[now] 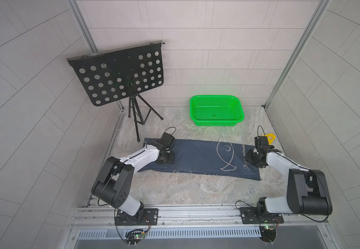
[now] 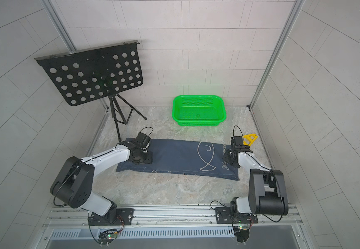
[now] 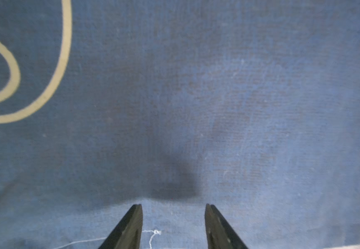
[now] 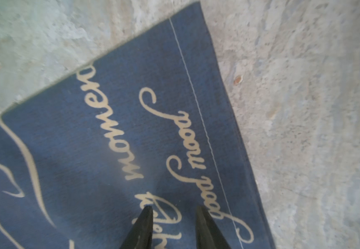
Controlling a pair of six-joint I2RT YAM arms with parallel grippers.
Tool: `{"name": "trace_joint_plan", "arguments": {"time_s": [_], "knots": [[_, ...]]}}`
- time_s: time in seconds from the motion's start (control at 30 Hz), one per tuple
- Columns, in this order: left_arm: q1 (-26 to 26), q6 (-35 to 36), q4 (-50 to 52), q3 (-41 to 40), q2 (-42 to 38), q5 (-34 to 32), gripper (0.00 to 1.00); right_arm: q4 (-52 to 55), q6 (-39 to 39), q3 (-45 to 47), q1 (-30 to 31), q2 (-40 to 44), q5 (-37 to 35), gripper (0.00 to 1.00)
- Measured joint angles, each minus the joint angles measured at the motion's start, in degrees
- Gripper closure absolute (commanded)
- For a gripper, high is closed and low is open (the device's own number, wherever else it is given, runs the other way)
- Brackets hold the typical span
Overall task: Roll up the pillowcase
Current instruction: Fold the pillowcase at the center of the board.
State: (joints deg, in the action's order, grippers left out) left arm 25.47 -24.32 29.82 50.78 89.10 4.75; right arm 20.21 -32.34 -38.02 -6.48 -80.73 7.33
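Pillowcase (image 1: 198, 158) is flat on the table (image 1: 174, 189), not rolled. It's a long strip across the middle, from near the left edge to near the right edge, with the fish drawing and writing toward its right end.

Left gripper (image 3: 173, 207) is down over the strip's left end. Its 2 fingers (image 3: 131, 226) are apart with nothing pinched; can't tell if the tips touch the cloth.

Right gripper (image 4: 172, 208) is over the right end, just inside the stitched seam (image 4: 205, 129) — jaws also apart, holding nothing.

Green basket (image 1: 239, 107) sits near the back edge, right of centre. Music stand (image 1: 118, 75) is at the back left corner. Small yellow part (image 1: 270, 138) lies by the right edge — just behind the right gripper.
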Motion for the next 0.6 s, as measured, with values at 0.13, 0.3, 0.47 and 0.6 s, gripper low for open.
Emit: {"name": "trace_joint_plan", "arguments": {"time_s": [0.13, 0.3, 0.47, 0.6], "knots": [[-0.6, 1.3, -1.0, -0.5, 2.0, -1.6, 0.46, -0.6, 1.6, -1.3, -1.1, -2.2, 0.2, 0.61], [-2.1, 2.5, -1.6, -0.8, 3.9, -3.1, 0.47, -0.2, 3.0, -2.9, -3.0, -3.8, -0.2, 0.59], [-4.2, 3.0, -2.4, -0.7, 4.2, -3.3, 0.47, 1.3, 5.0, -4.5, -5.2, -4.5, -1.0, 0.56], [-4.6, 3.3, -2.2, -0.6, 4.3, -3.5, 0.47, 3.7, 6.6, -7.0, -5.6, -4.0, -1.3, 0.51]]}}
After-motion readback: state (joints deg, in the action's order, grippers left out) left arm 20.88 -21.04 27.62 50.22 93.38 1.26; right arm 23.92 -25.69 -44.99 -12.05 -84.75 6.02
